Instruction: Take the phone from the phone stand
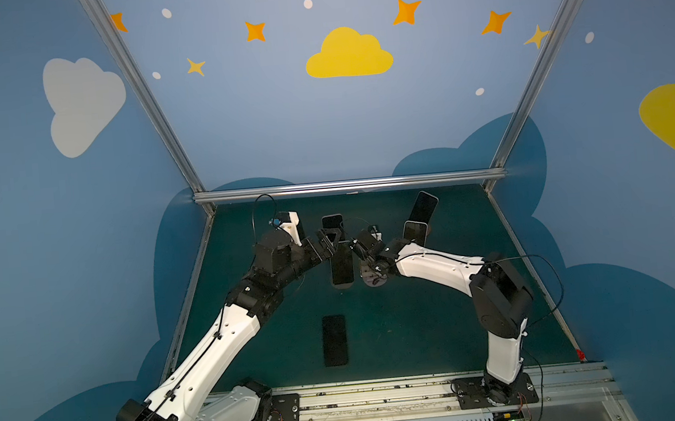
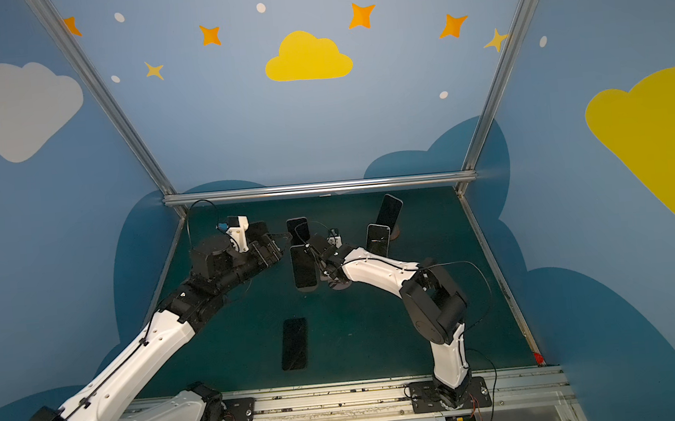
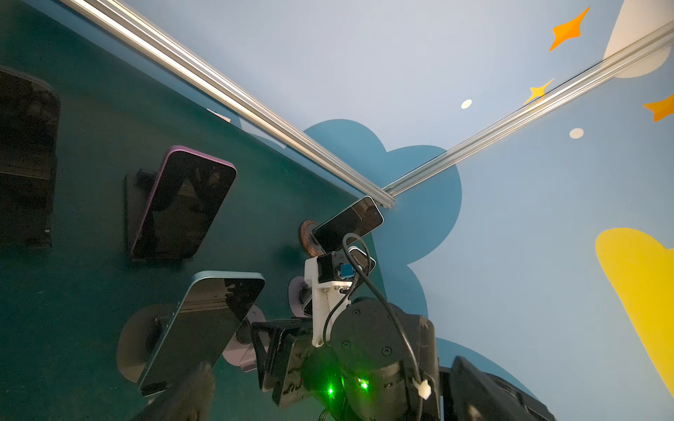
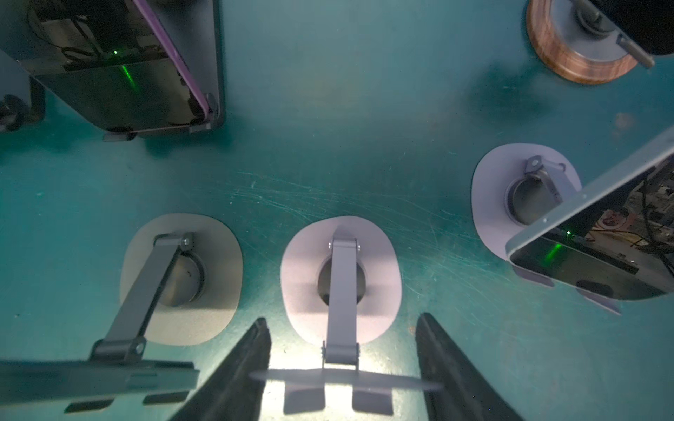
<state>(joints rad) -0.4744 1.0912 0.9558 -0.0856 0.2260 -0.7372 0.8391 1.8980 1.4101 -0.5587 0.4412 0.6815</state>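
Left fingers [image 3: 481, 388] gaping wide apart, holding nothing, beside blue-edged dark phone [image 1: 341, 263] leaning on round grey stand [image 1: 342, 285] at tabletop [image 1: 420, 316] centre. Right fingers [image 4: 248, 364] pinching plate of empty pale grey stand [image 4: 310, 291], at phone's 3 o'clock.

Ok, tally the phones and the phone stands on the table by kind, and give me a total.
Phones: 6
Phone stands: 6
Total: 12
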